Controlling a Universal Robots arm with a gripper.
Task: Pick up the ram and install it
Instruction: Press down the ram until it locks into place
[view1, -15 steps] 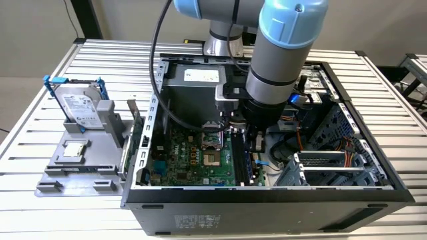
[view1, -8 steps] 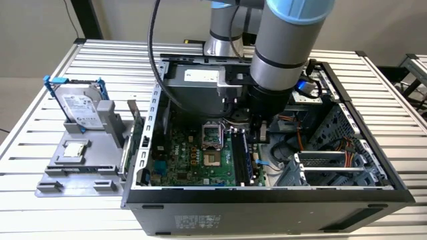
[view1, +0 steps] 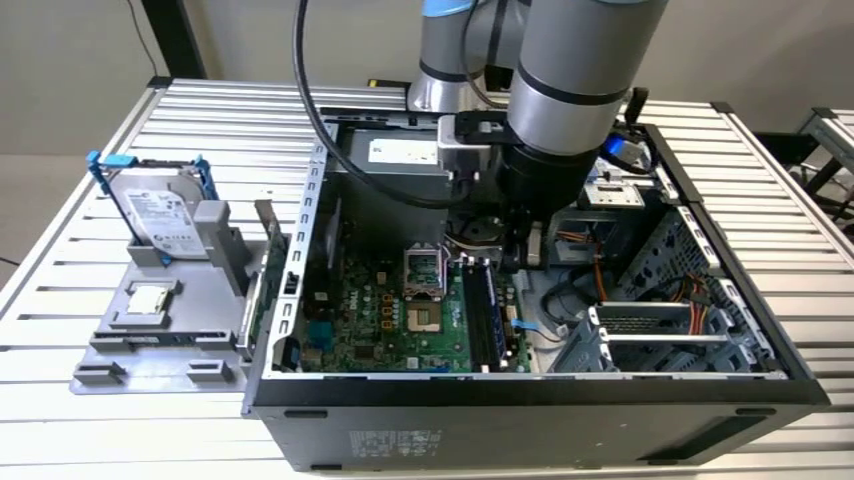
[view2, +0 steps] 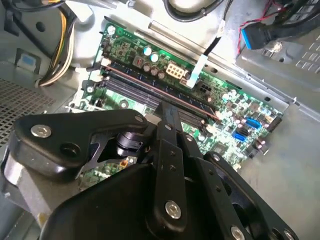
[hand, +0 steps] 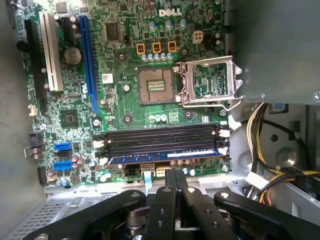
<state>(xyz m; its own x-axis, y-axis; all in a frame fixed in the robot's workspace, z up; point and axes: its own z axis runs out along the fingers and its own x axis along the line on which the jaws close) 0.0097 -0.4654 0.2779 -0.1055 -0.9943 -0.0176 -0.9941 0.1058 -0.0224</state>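
Ram (hand: 165, 157): standing in the memory slot nearest the board edge, blue label facing the camera in the first wrist view; in the exterior view it shows as a dark stick (view1: 483, 305) inside the open case (view1: 534, 395).
Gripper (hand: 174, 176): fingers pressed together with nothing between them, tips right above the ram's top edge near its middle. Can't tell if they touch it.
Neighbour slots (hand: 160, 137): three, all empty, tight beside the ram.
Seating: unclear. The ram looks slightly higher at one end, but that may just be the camera angle. The end latch (hand: 102, 161) doesn't read as clearly shut.
Risk 1: a push at the middle with one end not home could leave the stick cocked and stress the contacts or the motherboard (hand: 125, 107).
Risk 2: narrow fingertips on a thin edge could slip sideways onto an empty slot or nearby parts.
Risk 3: too much downward force could flex the board, since the slot sits right at its edge.
Risk 4: the flat ribbon (view2: 200, 67) and the cable bundle (hand: 260, 125) are close to the arm's path and could snag if the wrist swings.
Risk 5: the open processor socket (hand: 156, 85) has exposed contacts, so a stray move that way would be costly.
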